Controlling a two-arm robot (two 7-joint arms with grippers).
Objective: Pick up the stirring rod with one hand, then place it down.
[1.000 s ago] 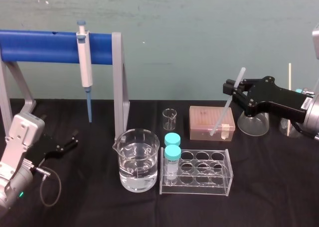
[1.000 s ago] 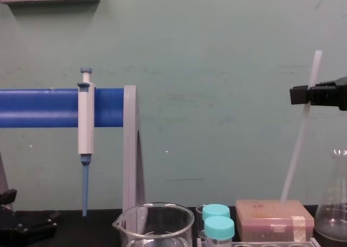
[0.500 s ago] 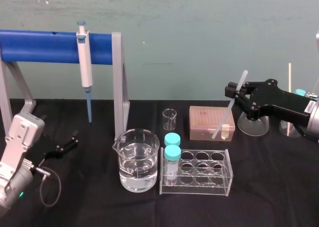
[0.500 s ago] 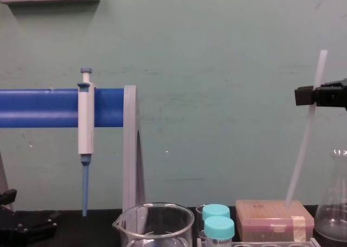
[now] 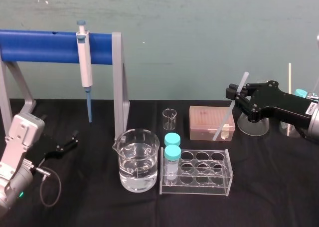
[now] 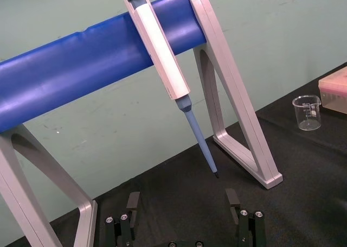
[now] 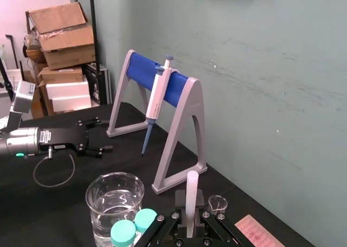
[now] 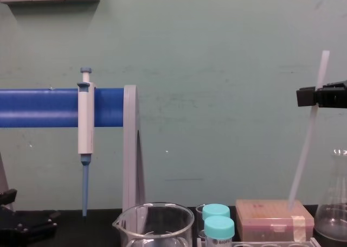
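We have the pick-up done: our right gripper [image 5: 234, 93] is clamped on the stirring rod [image 5: 225, 114] near its upper end, holding it tilted in the air, lower tip in front of the pinkish box [image 5: 202, 123]. Setting it down remains, we judge. Our left gripper [image 5: 70, 143] rests low at the left, fingers spread.

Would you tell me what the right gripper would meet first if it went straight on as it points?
Probably the pipette stand's grey end frame: the right gripper, shut on the stirring rod, points left at roughly blue bar height. Depth is unclear. The left gripper lies parked.
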